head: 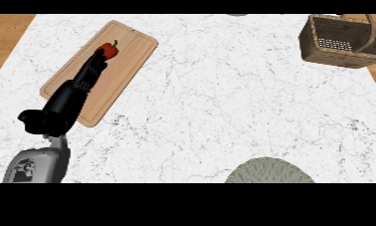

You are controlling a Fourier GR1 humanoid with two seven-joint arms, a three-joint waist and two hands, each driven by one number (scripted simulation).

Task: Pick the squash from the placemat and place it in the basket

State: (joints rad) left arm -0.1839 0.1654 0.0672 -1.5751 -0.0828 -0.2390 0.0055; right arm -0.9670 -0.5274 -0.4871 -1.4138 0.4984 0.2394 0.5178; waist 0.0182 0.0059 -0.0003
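A round grey-green placemat (268,171) lies at the counter's front edge, right of centre, and no squash shows on it. The wicker basket (323,53) stands at the far right corner. My left hand (70,98) stretches over a wooden cutting board (134,46) at the left. It is open, and its straight fingers (94,66) reach up to a small red pepper (110,50) on the board and touch its near side. My right hand shows nowhere.
The white marble counter (220,95) spreads between the board, the placemat and the basket. A strip of wooden floor (13,28) shows past the counter's left edge.
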